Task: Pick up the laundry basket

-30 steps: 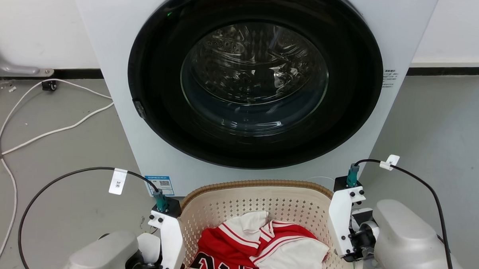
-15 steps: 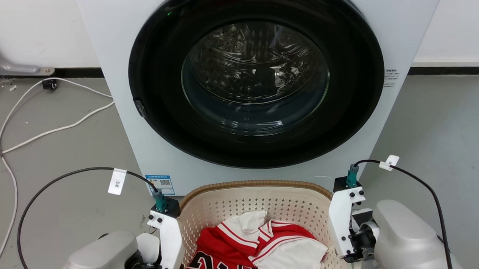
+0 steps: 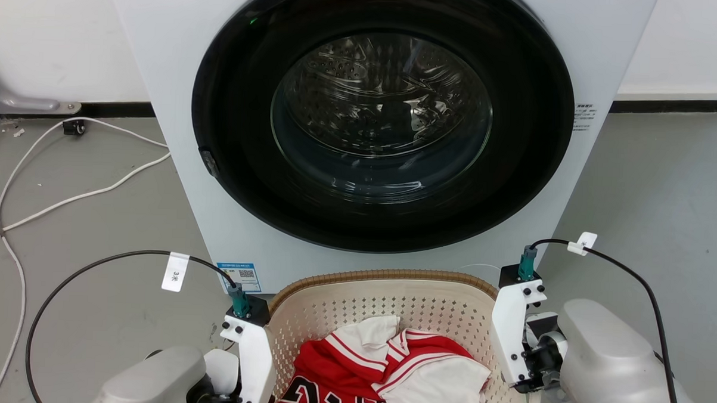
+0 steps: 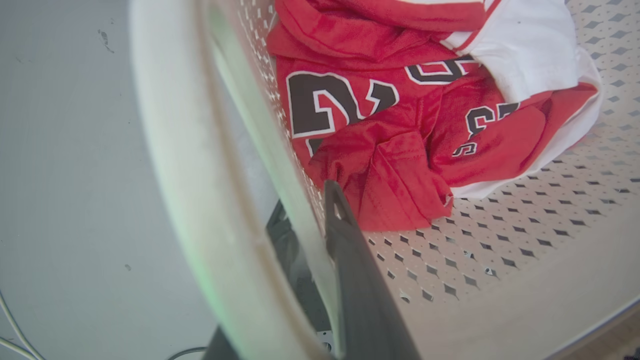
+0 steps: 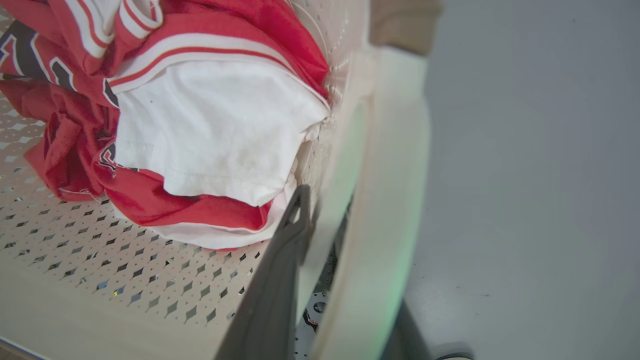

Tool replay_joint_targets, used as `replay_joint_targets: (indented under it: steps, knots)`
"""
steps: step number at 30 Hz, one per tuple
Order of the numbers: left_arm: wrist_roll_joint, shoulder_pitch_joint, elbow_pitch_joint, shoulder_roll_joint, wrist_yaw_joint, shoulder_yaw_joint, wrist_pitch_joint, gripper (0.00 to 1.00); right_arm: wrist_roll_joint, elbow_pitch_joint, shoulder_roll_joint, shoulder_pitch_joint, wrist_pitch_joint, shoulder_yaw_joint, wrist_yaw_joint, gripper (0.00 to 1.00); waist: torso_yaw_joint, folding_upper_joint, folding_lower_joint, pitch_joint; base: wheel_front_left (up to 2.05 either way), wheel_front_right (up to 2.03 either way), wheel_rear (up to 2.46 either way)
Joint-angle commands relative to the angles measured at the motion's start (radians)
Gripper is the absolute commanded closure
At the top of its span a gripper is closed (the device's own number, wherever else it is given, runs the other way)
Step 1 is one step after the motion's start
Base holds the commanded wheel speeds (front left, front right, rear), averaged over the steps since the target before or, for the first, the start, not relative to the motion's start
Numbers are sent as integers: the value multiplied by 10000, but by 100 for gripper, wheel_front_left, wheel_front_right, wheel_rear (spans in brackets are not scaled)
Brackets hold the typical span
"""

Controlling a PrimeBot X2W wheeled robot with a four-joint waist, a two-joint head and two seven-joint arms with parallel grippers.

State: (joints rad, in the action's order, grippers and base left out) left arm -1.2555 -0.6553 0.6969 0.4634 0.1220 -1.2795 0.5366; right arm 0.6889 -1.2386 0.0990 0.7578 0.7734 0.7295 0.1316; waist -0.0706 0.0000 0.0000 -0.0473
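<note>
Laundry basket (image 3: 386,275) on the grey floor (image 3: 95,216), just in front of the white washing machine (image 3: 177,100), below its closed round door. Holds 1 heap of crumpled clothing: a red jersey (image 3: 352,368) with white trim and dark numerals, wrapped around a plain white piece. Covers the middle of the perforated bottom and leans toward the right wall; bare bottom around the rest.

Stands upright, mouth up, brown rim across the far side. Carries 2 white handles, 1 on the left side and 1 on the right. Near part cut off by the lower edge of the head view, so cannot tell for sure which way the long axis runs.

Sits between the 2 arms, left jaws at its left side, right jaws at its right side. In the left wrist view, 1 dark finger (image 4: 360,290) inside against the perforated wall, the other outside in the gap between wall and left handle (image 4: 170,150); narrowed to the wall's thickness and clamped on it. Mirrored in the right wrist view: 1 finger (image 5: 272,290) inside beside the white cloth, the other beyond the wall under the right handle (image 5: 385,200), likewise pinching the wall.
</note>
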Motion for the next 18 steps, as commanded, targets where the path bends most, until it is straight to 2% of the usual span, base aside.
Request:
replay_joint_targets:
  steps: [1, 18]
  knots:
    - [6, -13, 12, 197, 150, -26, 41, 100, -50, -107, 314, 212, -78, 69, -17, 100, -4, 0, 0, 3, 0, 0, 0]
    - [79, -78, 45, 132, 149, -26, 80, 100, 103, -65, 366, 162, -95, 271, -17, 100, 13, 0, 0, 3, 0, 0, 0]
